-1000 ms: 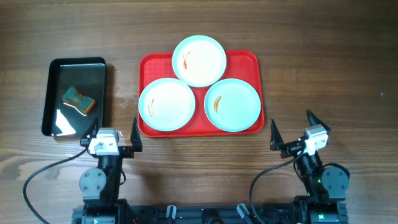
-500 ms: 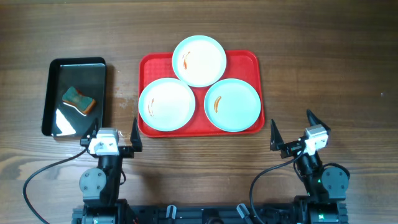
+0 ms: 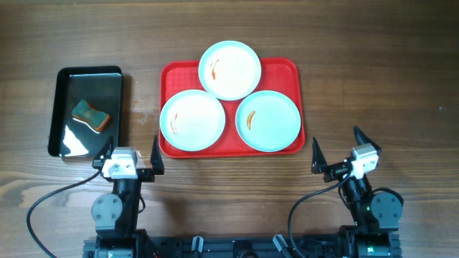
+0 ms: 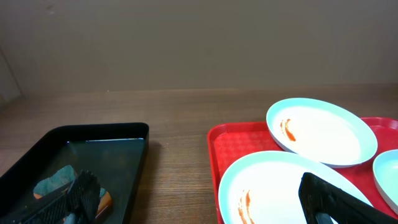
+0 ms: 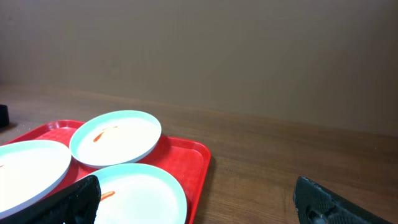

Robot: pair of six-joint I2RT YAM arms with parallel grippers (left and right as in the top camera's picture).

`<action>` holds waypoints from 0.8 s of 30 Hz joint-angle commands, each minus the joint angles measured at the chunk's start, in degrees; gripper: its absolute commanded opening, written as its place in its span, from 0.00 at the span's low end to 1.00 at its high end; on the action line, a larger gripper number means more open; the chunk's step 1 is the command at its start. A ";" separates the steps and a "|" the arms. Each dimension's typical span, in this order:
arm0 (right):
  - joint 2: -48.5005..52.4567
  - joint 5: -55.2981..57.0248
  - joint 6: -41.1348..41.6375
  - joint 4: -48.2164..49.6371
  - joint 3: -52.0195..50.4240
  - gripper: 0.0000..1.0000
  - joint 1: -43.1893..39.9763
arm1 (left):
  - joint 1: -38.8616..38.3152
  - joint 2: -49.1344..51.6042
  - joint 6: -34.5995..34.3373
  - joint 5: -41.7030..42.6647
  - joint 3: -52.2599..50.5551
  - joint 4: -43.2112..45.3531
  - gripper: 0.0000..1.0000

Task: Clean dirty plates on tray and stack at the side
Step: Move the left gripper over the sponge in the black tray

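Plates (image 3: 192, 120) lie smeared on the red tray (image 3: 288, 70), ahead between left gripper (image 3: 133, 146) and right gripper (image 3: 336, 136), both wide open and empty; the sponge (image 3: 90, 115) in the black tray (image 3: 75, 79) sits nearest the left, ahead-left

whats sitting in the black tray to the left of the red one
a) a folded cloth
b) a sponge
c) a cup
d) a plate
B: a teal sponge with an orange underside lies inside the black tray, and nothing else is in it.
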 commanded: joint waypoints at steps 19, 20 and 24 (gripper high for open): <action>-0.33 0.35 -0.52 0.26 -0.07 1.00 0.28 | 0.24 -0.42 -3.06 68.48 -0.26 20.98 1.00; -0.33 0.35 -0.50 0.26 -0.07 1.00 0.28 | 0.26 -0.42 -6.91 68.65 -0.24 22.23 1.00; -0.33 0.35 -0.50 0.26 -0.07 1.00 0.28 | 0.26 -0.42 -22.88 60.98 -0.22 30.25 1.00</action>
